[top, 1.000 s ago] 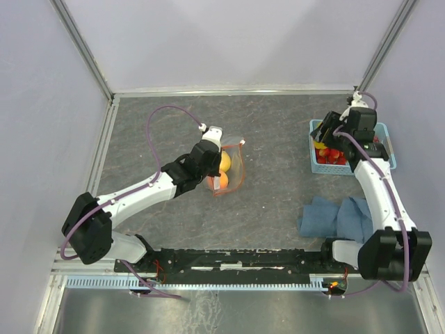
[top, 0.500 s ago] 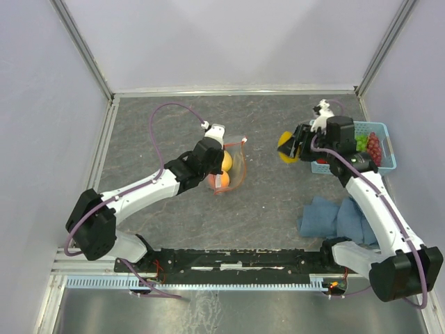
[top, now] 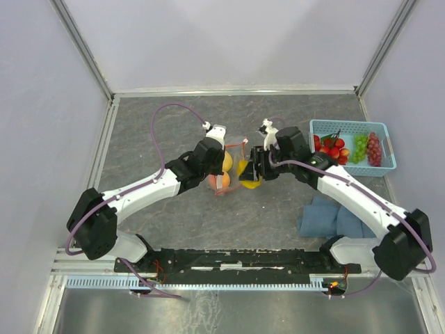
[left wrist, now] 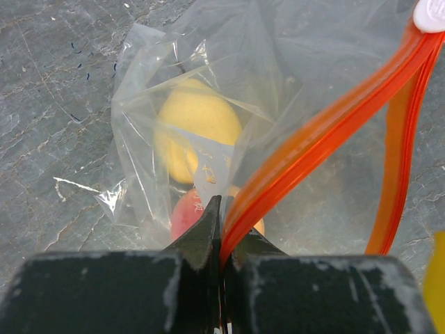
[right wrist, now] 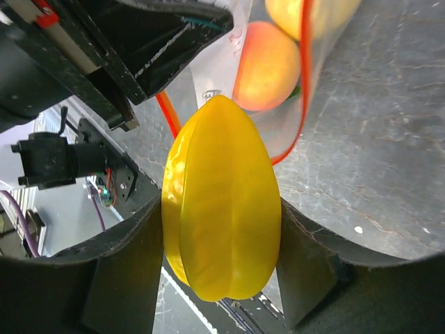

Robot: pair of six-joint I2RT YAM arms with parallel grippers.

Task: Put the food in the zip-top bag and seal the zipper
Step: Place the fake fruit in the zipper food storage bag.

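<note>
The clear zip-top bag (top: 235, 167) lies at the table's middle with a yellow lemon (left wrist: 198, 136) and an orange-red peach (left wrist: 186, 214) inside. My left gripper (top: 220, 157) is shut on the bag's red-orange zipper (left wrist: 327, 132) and holds the mouth up, as the left wrist view (left wrist: 222, 209) shows. My right gripper (top: 249, 174) is shut on a yellow ridged fruit (right wrist: 222, 202) just right of the bag's mouth. The peach (right wrist: 268, 66) shows beyond it through the open mouth.
A light-blue basket (top: 351, 123) at the right back holds red strawberries (top: 330, 149), green grapes (top: 359, 145) and purple grapes (top: 375, 147). A blue cloth (top: 334, 219) lies crumpled at the right front. Side walls close the table in.
My right arm lifted the yellow fruit out of the basket and swung left with it to the bag's mouth. The left arm kept holding the bag.
</note>
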